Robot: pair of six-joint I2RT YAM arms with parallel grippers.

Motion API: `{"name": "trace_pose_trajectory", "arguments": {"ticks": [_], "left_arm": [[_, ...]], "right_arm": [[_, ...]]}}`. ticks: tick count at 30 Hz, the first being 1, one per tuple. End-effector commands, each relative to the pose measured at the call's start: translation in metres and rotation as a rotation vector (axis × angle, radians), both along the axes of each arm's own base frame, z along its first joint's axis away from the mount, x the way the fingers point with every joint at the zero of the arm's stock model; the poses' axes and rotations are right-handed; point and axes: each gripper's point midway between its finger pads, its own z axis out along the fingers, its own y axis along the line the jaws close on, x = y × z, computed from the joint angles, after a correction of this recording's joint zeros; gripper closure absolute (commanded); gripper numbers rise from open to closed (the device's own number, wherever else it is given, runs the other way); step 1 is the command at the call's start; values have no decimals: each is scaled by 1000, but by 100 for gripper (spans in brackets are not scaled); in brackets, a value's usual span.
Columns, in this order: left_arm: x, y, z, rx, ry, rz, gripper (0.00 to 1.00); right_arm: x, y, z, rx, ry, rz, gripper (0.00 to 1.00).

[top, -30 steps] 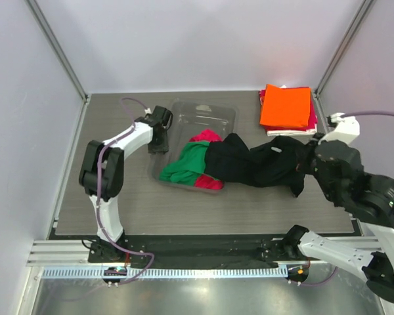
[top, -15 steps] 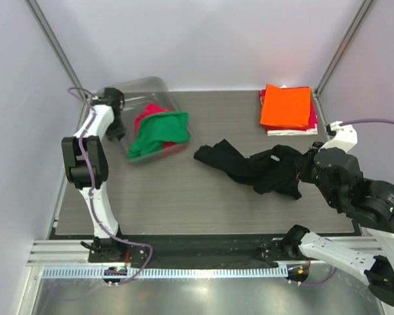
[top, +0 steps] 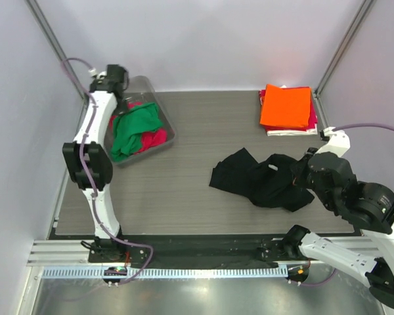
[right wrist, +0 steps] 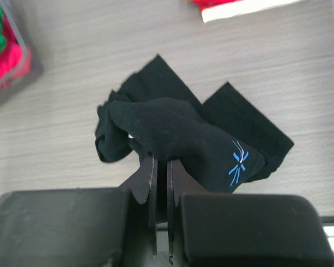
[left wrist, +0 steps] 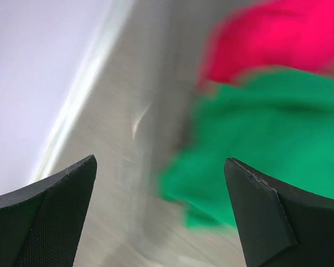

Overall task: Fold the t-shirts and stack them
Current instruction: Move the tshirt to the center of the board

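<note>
Biggest change first: the worktop (top: 203, 210) is laid out differently from a second ago. The black t-shirt (top: 256, 180) used to trail out of the bin. Now it's fully out, lying crumpled on the right-centre of the worktop. The right gripper (right wrist: 161, 167) is clamped tight on a bunched fold of it at the near-right end. So it looks ready to be spread flat for folding, though it isn't spread yet.

The clear bin (top: 144, 82) has gone from the middle to the far-left corner, well apart from the black one. The green t-shirt (top: 134, 128) is heaped inside it, with the crimson-pink t-shirt (top: 156, 139) poking out beside it, both unfolded.

The folded stack in the far-right corner hasn't moved, with the orange t-shirt (top: 285, 105) on top.

The left gripper (left wrist: 161, 183) sits at the bin's far end, jaws wide and holding nothing.
</note>
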Motion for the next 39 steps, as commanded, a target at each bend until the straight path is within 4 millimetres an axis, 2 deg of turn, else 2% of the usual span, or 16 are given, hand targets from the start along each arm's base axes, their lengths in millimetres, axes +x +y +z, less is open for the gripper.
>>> {"name": "trace_pose_trajectory", "arguments": {"ticks": [1,4,7,9,13,18,19,20,22,27,28,30,31,33,34,39], "left_arm": [[13,-118,50,-96,-137,-296,4],[18,-233,22,-287,-123,-538,4],[25,-307,-11,-472,-106,-659,4],[26,-330,-35,-579,-80,-668,5],[36,-323,-102,-536,41,-569,6],[-1,-242,-144,-371,267,-344,7],[3,-223,-146,-370,245,-309,7],[1,-212,-127,-374,199,-298,7],[-13,-174,-139,-371,207,-217,6],[-39,-138,-112,-313,181,-174,6],[-41,-141,-110,-314,172,-180,6],[-47,-149,-105,-317,156,-198,6],[-44,-170,-95,-328,115,-253,7],[-42,-208,-84,-382,84,-359,7],[-42,-243,-83,-400,73,-444,7],[-35,-359,-73,-520,41,-698,10]], "right_arm": [[7,13,1,75,-24,-2,99],[7,19,-2,95,-10,10,99],[5,19,1,112,-11,12,99],[3,16,4,115,-12,6,99],[-2,13,6,123,-11,4,99],[-2,11,0,113,1,-1,99],[-2,11,0,114,1,-6,99],[-1,10,-3,108,3,-15,99],[-1,4,-7,105,11,-59,99],[-21,-60,-24,127,-10,-412,99],[-23,-62,-26,168,-22,-432,98],[-30,-66,-33,229,-38,-436,81],[-32,-67,-34,249,-42,-434,49],[-34,-66,-38,268,-39,-435,22],[-34,-65,-39,272,-35,-429,10],[-36,-68,-30,258,-40,-418,5]]}}
